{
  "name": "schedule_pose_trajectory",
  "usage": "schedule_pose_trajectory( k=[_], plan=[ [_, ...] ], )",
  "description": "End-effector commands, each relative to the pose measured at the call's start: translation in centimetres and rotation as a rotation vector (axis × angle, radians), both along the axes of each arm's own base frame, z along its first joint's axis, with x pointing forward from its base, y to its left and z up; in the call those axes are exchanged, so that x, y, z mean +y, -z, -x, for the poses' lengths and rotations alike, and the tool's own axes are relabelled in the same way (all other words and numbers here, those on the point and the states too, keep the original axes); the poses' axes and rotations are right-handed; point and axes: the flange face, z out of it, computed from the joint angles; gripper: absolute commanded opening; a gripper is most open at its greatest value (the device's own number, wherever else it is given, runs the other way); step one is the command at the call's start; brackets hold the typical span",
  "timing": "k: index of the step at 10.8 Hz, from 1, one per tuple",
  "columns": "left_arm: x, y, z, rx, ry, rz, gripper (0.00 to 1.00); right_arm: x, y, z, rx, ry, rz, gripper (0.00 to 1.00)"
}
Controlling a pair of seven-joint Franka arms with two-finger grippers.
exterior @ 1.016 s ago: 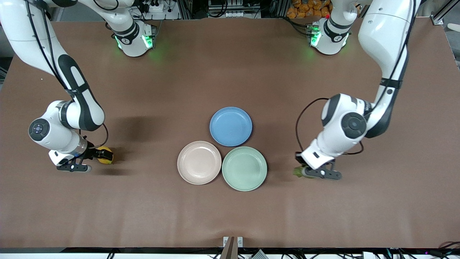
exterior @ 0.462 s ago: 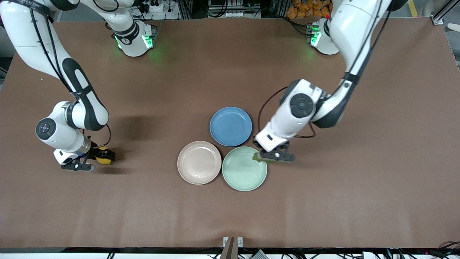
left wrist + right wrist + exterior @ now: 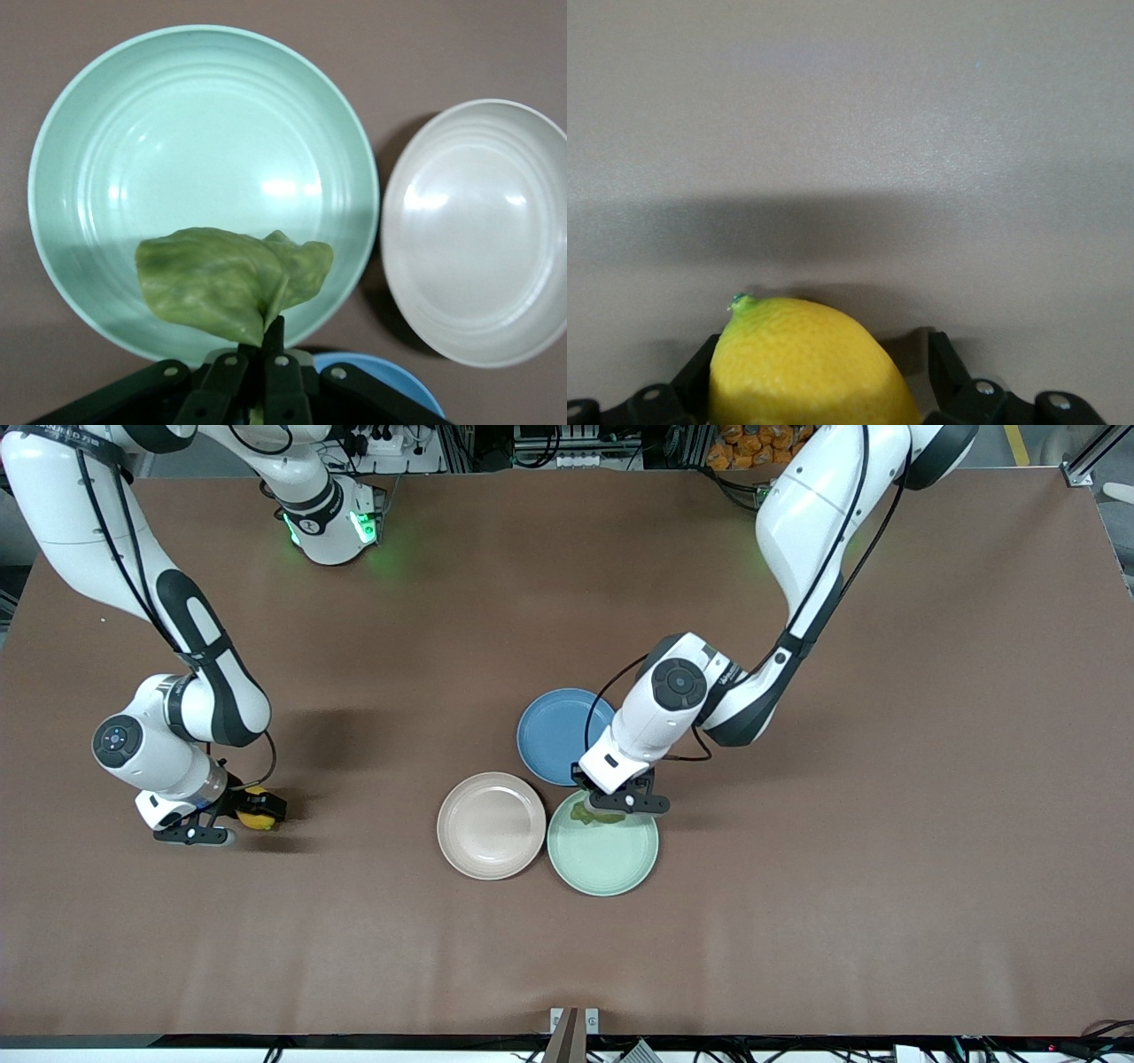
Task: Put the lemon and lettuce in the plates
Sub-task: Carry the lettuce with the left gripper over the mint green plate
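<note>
Three plates [image 3: 602, 841] cluster mid-tabletop [image 3: 886, 912]; left gripper [image 3: 611, 804] pinches lettuce [image 3: 588, 813] over the green one, right gripper [image 3: 244, 815] straddles lemon [image 3: 257, 819], grip unclear.

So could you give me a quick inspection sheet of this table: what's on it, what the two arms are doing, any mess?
Surface: brown table, covered by a mat.
Job's things: lettuce pinched in the left tool, over the mint green plate. Lemon on the table toward the right arm's end, between the right tool's fingers. Pinkish-beige plate holds nothing.
Clutter: blue plate, holding nothing, farther from the front camera than the other two.
Grippers: left tool shut on the lettuce; right tool down around the lemon, grip not confirmed.
Cables: black cables looped at each wrist.
Surroundings: equipment and crates past the table's edge by the bases.
</note>
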Motion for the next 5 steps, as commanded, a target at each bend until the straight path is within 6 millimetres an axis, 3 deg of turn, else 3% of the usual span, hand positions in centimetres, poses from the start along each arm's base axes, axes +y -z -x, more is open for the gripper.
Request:
schedule_pose_trajectory(
  k=[1, 2, 3, 5],
  plan=[
    [1.5, 1.3, -2.0, -0.019, -0.041, -0.014, 0.35, 0.0, 0.0, 0.2, -0.009, -0.002, -0.010, 0.75],
    [1.5, 1.8, -2.0, -0.019, -0.042, -0.016, 0.91, 0.1, -0.1, 0.2, -0.011, -0.003, -0.010, 0.70],
    [1.5, 1.7, -2.0, -0.033, -0.032, -0.020, 1.00, 0.2, -0.1, 0.2, -0.009, -0.002, -0.011, 0.66],
    [1.5, 0.2, -2.4, -0.052, -0.039, -0.012, 1.00, 0.5, -0.3, 0.0, -0.004, 0.000, -0.012, 0.59]
  ],
)
